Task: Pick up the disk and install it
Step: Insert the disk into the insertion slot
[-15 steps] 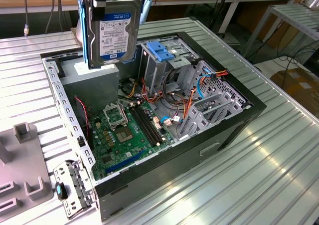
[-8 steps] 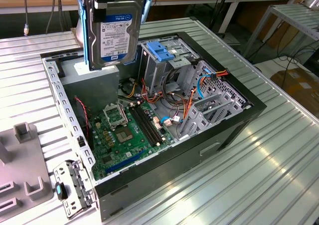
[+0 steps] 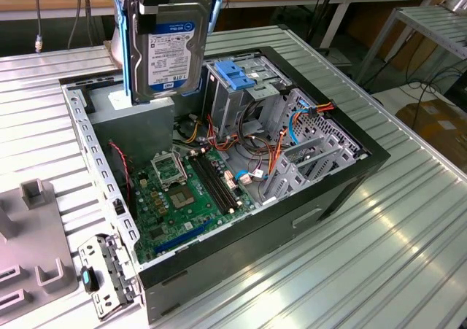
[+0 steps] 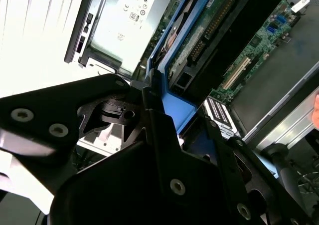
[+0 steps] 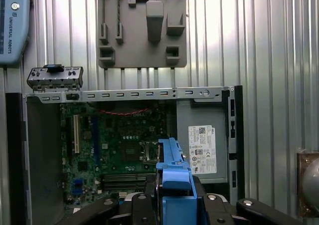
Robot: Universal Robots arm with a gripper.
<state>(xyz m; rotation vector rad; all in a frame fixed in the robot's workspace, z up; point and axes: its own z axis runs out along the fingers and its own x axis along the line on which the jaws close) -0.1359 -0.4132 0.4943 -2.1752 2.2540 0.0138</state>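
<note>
Gripper (image 5: 175,205) sits closest in both wrist views, jaws clamped tight on the disk (image 3: 166,52). Disk hangs upright w/ label toward exterior view, above open PC case (image 3: 314,212), over power supply (image 5: 204,145), well above motherboard (image 3: 179,194). Drive cage (image 3: 237,81) w/ blue top stands just to exterior view's right.
</note>
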